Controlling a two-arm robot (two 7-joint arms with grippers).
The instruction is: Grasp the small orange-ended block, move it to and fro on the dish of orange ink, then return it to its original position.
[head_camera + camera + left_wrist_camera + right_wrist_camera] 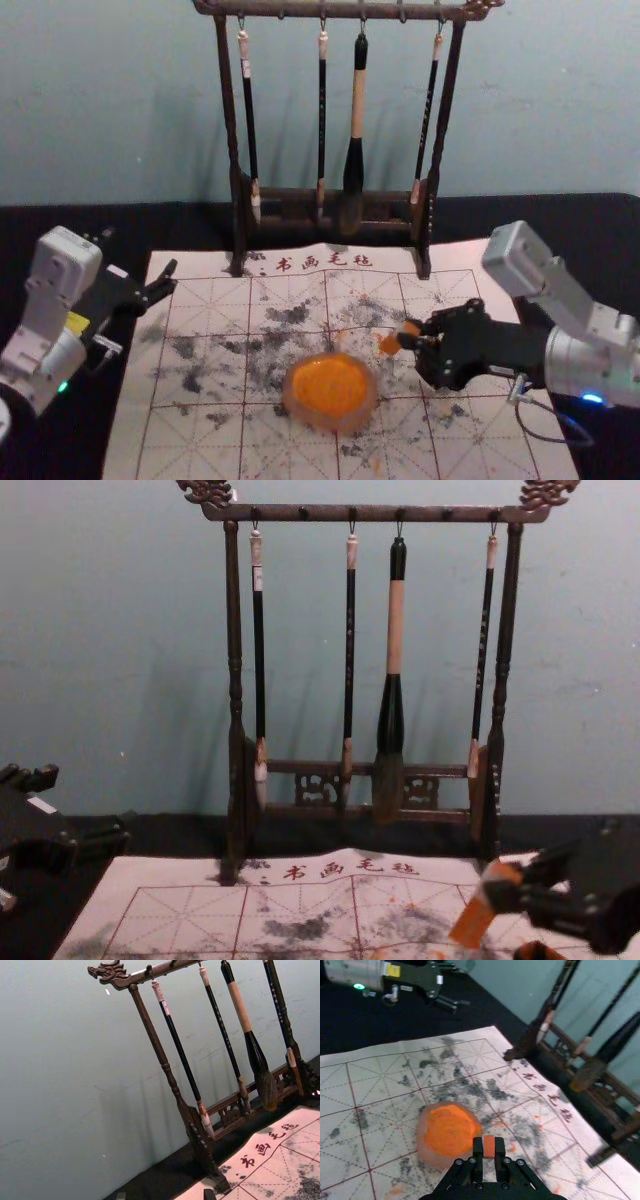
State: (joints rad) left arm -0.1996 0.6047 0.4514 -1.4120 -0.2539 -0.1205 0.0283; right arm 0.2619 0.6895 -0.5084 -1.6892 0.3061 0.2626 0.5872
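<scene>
My right gripper (412,337) is shut on the small orange-ended block (389,345), just right of and a little behind the dish of orange ink (331,388). In the chest view the right gripper (522,884) holds the block (474,920) tilted, its orange end pointing down. The right wrist view has the right gripper (489,1152) with the block (489,1145) pinched between its fingers, beside the dish (449,1130). Parked at the left, my left gripper (168,280) is open; its two tips stand apart at the edge of the left wrist view.
A marked, ink-stained felt mat (200,425) lies under the dish. Behind it stands a dark wooden rack (232,150) with several hanging brushes, including a thick one (355,150). An orange and dark thing (537,951) at the chest view's bottom edge is unclear.
</scene>
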